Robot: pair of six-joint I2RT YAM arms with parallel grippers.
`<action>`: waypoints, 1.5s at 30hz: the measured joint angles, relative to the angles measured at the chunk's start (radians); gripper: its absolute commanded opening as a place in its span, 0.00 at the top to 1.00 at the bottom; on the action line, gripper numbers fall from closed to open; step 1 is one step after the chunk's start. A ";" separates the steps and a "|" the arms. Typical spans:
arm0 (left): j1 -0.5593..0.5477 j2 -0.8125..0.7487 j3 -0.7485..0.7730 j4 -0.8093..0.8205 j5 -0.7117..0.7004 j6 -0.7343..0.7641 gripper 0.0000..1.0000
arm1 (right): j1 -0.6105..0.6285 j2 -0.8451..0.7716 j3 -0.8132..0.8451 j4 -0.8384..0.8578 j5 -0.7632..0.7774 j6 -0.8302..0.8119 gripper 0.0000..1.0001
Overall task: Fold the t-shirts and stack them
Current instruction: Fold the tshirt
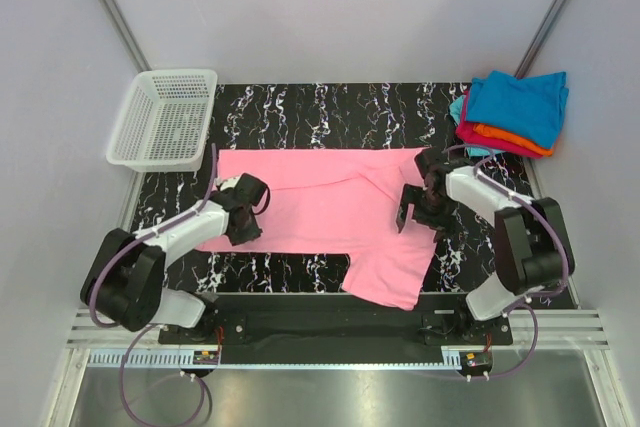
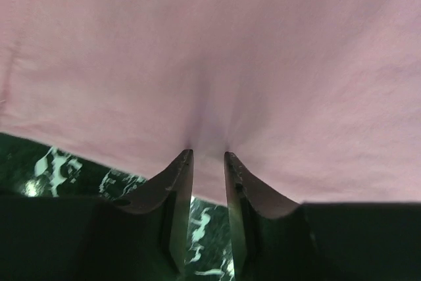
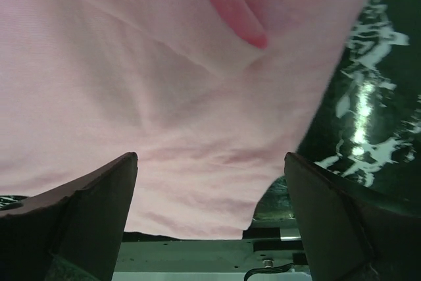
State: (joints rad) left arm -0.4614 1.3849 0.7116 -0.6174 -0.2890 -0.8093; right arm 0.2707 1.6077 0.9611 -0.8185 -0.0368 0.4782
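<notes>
Spread mid-desk, sleeve toward the near edge: bright pink cloth t-shirt (image 1: 330, 202). Its edge is pinched in the left gripper (image 2: 208, 154), jaws almost closed, a thin bite that may slip. The right gripper (image 3: 210, 157) gapes wide, empty too.

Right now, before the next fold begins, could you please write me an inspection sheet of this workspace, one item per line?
Surface: black marble-patterned tabletop; no spills seen.
Job's things: bright pink cloth t-shirt spread in the middle, one sleeve pointing to the near edge; folded stack of shirts in the far right corner, teal-blue on top, orange and magenta beneath.
Clutter: white plastic mesh basket in the far left corner.
Grippers: left gripper slightly open and empty over the pink shirt's edge; right gripper wide open over the shirt.
Cables: purple cables loop along both arms.
Surroundings: pale grey walls; metal rail at the near edge.
</notes>
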 measured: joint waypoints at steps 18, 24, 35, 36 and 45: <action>0.000 -0.016 0.293 -0.024 -0.015 0.111 0.63 | -0.009 0.040 0.336 0.271 0.140 -0.190 0.35; 0.000 0.060 0.293 0.002 0.017 0.137 0.63 | -0.024 0.325 0.439 0.309 0.090 -0.225 0.40; 0.000 0.100 0.293 0.038 0.054 0.158 0.64 | -0.062 0.455 0.558 0.356 -0.002 -0.215 0.49; 0.000 0.100 0.293 0.038 0.054 0.159 0.64 | -0.062 0.457 0.558 0.354 -0.011 -0.212 0.49; 0.000 0.101 0.292 0.042 0.059 0.158 0.64 | -0.062 0.458 0.541 0.354 -0.035 -0.193 0.53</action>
State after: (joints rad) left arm -0.4614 1.4857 1.0035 -0.5758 -0.2302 -0.6510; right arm 0.2085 2.0655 1.5024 -0.4644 -0.0723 0.2855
